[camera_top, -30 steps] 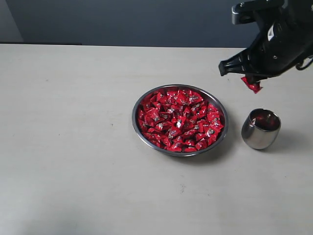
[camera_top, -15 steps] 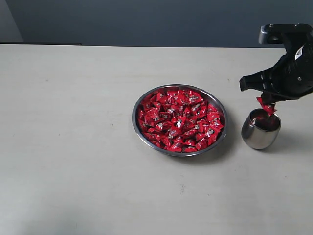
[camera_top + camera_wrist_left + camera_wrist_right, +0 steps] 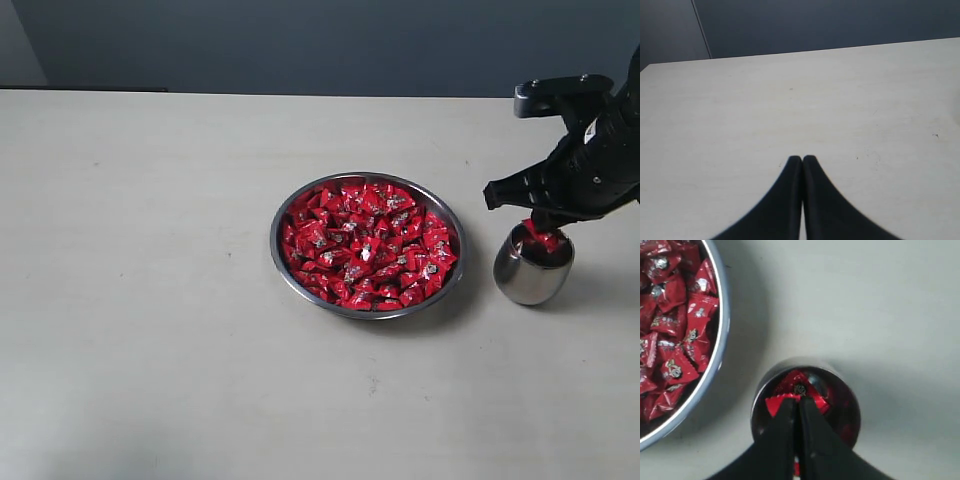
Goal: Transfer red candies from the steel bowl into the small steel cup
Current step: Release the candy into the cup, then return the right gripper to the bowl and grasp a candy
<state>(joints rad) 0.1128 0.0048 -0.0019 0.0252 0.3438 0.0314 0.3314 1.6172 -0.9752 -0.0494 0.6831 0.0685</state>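
The steel bowl [image 3: 290,268] sits mid-table, heaped with red candies [image 3: 365,245]; part of its rim [image 3: 720,335] and candies [image 3: 675,320] also show in the right wrist view. To its right stands the small steel cup [image 3: 530,280]. My right gripper [image 3: 543,226] hangs right over the cup's mouth [image 3: 757,407], shut on one red candy [image 3: 774,405] whose wrapper sticks out past the fingertips. Red shows inside the cup. My left gripper [image 3: 802,158] is shut on nothing above bare table, and it does not appear in the exterior view.
The pale table [image 3: 150,300] spreads wide to the left of the bowl and in front of it. A dark wall [image 3: 300,40] runs behind the table's far edge. Nothing else stands near the bowl or cup.
My right gripper carried the candy down and to the right, from above the gap between bowl and cup to the cup's mouth, then settled slightly lower. The left gripper's earlier state is not shown.
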